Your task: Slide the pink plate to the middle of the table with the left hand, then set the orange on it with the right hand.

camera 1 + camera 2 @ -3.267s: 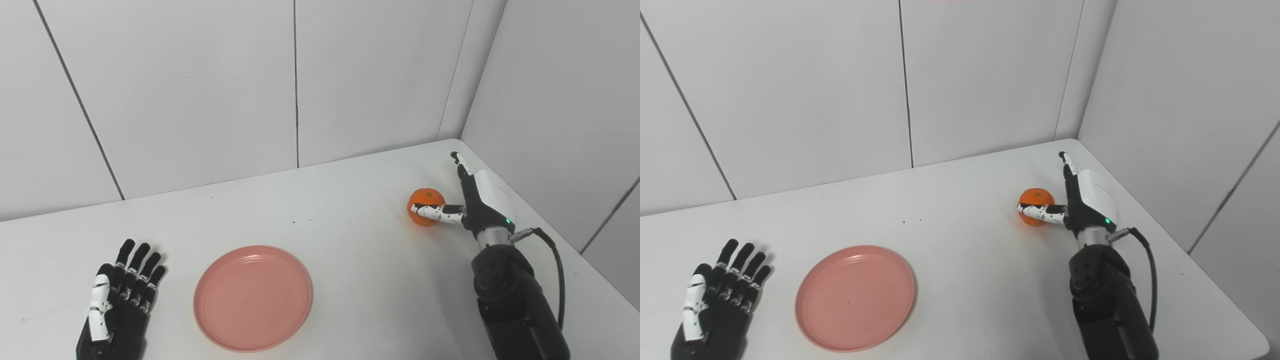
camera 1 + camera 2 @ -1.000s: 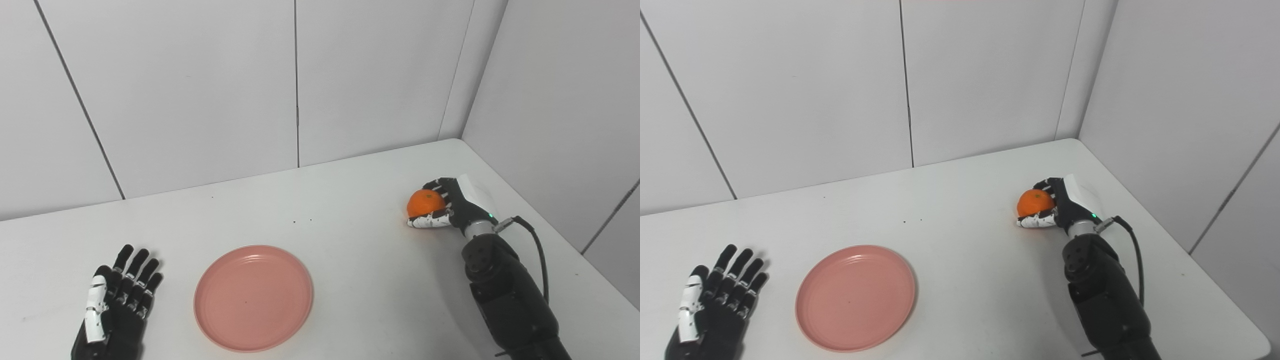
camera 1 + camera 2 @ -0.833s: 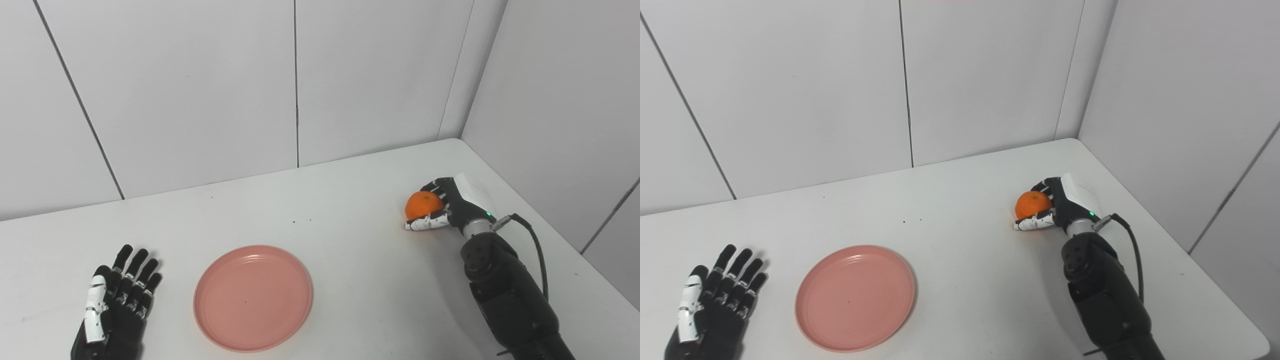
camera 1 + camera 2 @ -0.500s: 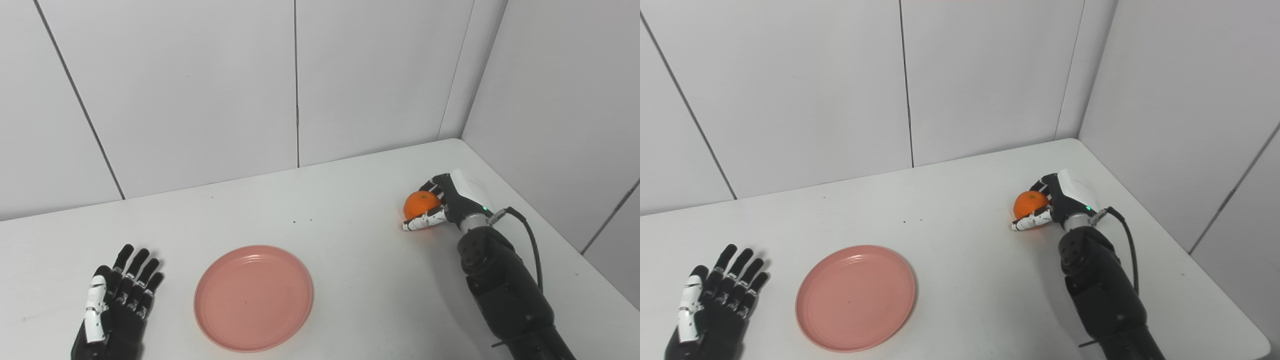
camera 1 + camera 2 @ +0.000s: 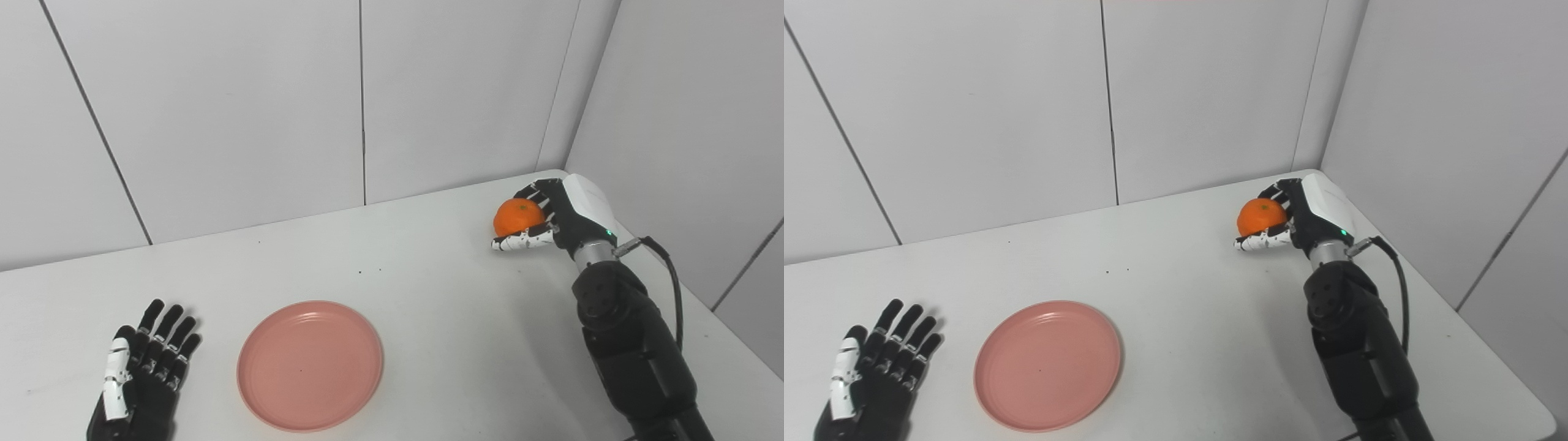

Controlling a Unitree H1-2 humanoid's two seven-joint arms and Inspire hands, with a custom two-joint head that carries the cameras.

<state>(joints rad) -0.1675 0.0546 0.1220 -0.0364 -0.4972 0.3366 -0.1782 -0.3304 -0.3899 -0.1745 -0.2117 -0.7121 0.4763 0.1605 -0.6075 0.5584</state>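
The orange [image 5: 518, 217] is held in my right hand [image 5: 554, 219], fingers curled over its far side and thumb under it, raised above the table at the far right. The pink plate [image 5: 310, 364] lies flat on the white table, left of centre near the front edge, with nothing on it. My left hand [image 5: 144, 375] rests flat on the table to the left of the plate, fingers spread and apart from it, holding nothing.
The white table [image 5: 441, 306] is bounded by wall panels at the back and right, which meet in a corner just behind the right hand. A black cable [image 5: 664, 288] loops off the right wrist. Small dark specks [image 5: 369, 270] mark the tabletop.
My right hand closed around the orange and has now lifted it up off the table. The left hand and the plate stay where they were.
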